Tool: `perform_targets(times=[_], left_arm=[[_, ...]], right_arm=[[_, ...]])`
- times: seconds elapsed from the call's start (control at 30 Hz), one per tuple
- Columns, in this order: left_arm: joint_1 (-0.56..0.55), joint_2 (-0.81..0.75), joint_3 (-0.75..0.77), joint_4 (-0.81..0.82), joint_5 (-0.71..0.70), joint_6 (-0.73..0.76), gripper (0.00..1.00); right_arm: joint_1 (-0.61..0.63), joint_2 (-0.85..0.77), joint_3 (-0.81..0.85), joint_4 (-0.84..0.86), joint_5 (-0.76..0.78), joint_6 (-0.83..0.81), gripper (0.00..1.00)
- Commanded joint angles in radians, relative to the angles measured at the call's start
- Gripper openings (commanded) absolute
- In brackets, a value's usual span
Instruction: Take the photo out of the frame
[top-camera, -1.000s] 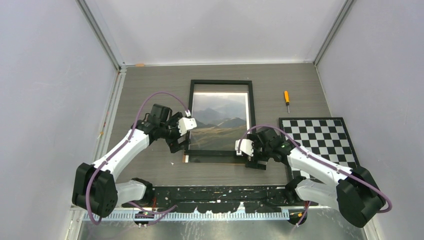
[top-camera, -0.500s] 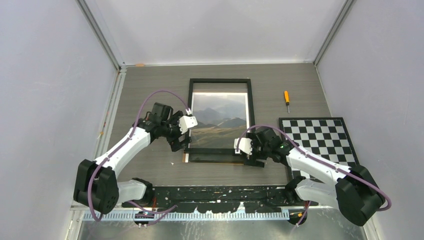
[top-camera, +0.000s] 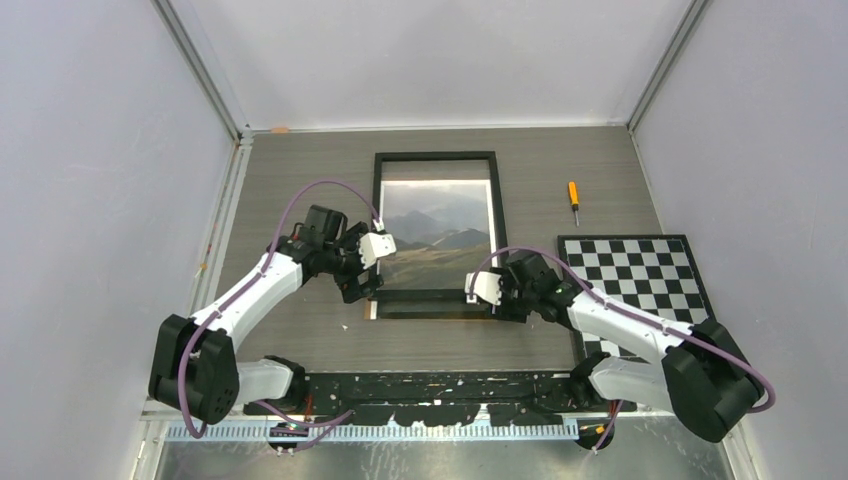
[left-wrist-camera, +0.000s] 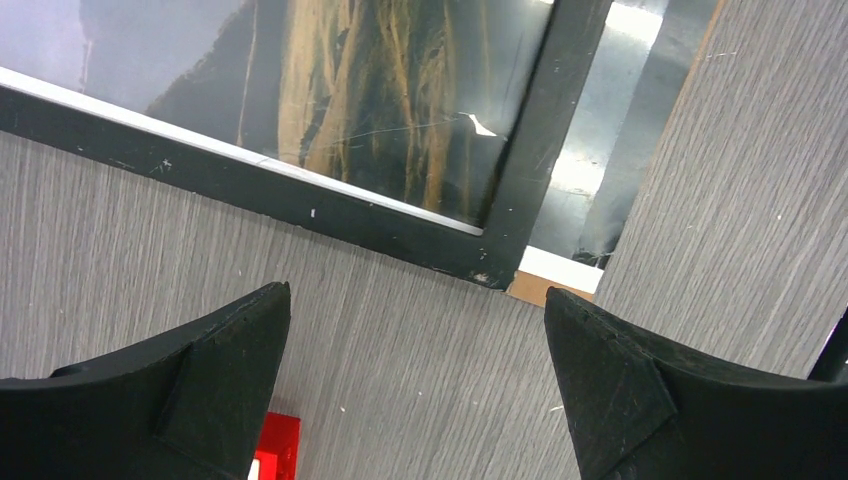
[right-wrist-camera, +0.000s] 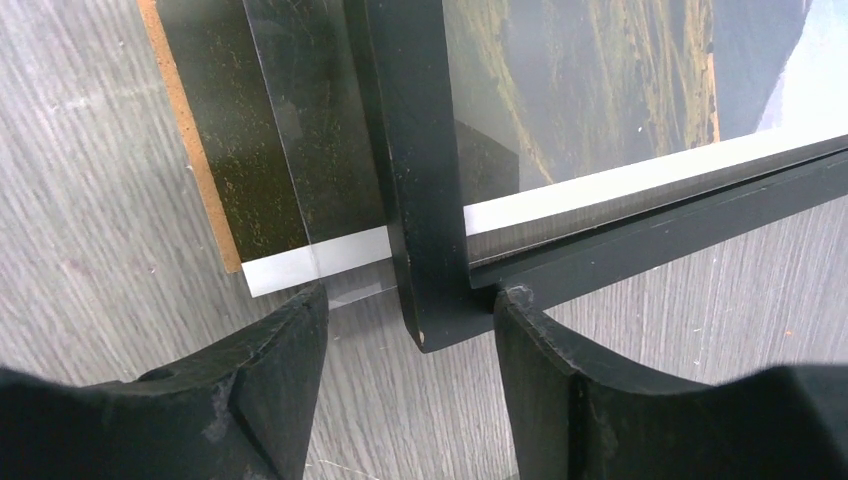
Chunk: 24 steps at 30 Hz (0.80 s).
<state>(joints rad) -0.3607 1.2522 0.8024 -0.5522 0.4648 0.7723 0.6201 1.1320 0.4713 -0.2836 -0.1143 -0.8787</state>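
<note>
Right wrist cam is the one to look at. The right claw (right-wrist-camera: 408, 300) is spread and straddles the near right corner of the frame (right-wrist-camera: 420, 200). One finger is right up against the side rail and the other sits just beside the white border of the photo (right-wrist-camera: 600, 90).

The photo is mostly inside the frame, flat in the middle of the bench (right-wrist-camera: 90, 200). Its near end pokes out past the bottom rail, sandwiched with a clear sheet (right-wrist-camera: 300, 130) and the brown backing board (right-wrist-camera: 190, 150).

The left claw (left-wrist-camera: 415, 295) is wide open too. It hovers short of the near left corner and touches nothing.

Stuff I'd worry about:

- If the right claw closes where it is, I think it pinches the black rail and not the print, so the whole frame gets dragged along.
- Those three layers sit so tight together that a grab at the exposed edge could take the sheet or board too.
- The print looks thin, and a corner-only pull might crease or tear it.
- Nothing is pinning the frame, so any tug probably just slides it across the bench.
</note>
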Motion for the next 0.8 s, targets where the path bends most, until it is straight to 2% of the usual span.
perform_targets(times=[0.0, 0.27, 0.53, 0.77], left_arm=[[-0.004, -0.014, 0.019, 0.010, 0.036, 0.020, 1.00], [-0.004, -0.033, -0.001, 0.007, 0.034, 0.025, 0.96], [-0.004, -0.024, 0.000, 0.011, 0.033, 0.019, 0.95], [-0.004, -0.014, 0.006, 0.014, 0.033, 0.014, 0.95]], right_arm=[[0.002, 0.048, 0.030, 0.033, 0.021, 0.055, 0.61], [0.002, 0.067, 0.045, 0.083, 0.054, 0.071, 0.57], [0.003, 0.104, 0.048, 0.173, 0.111, 0.086, 0.72], [0.004, 0.131, 0.049, 0.253, 0.192, 0.075, 0.71]])
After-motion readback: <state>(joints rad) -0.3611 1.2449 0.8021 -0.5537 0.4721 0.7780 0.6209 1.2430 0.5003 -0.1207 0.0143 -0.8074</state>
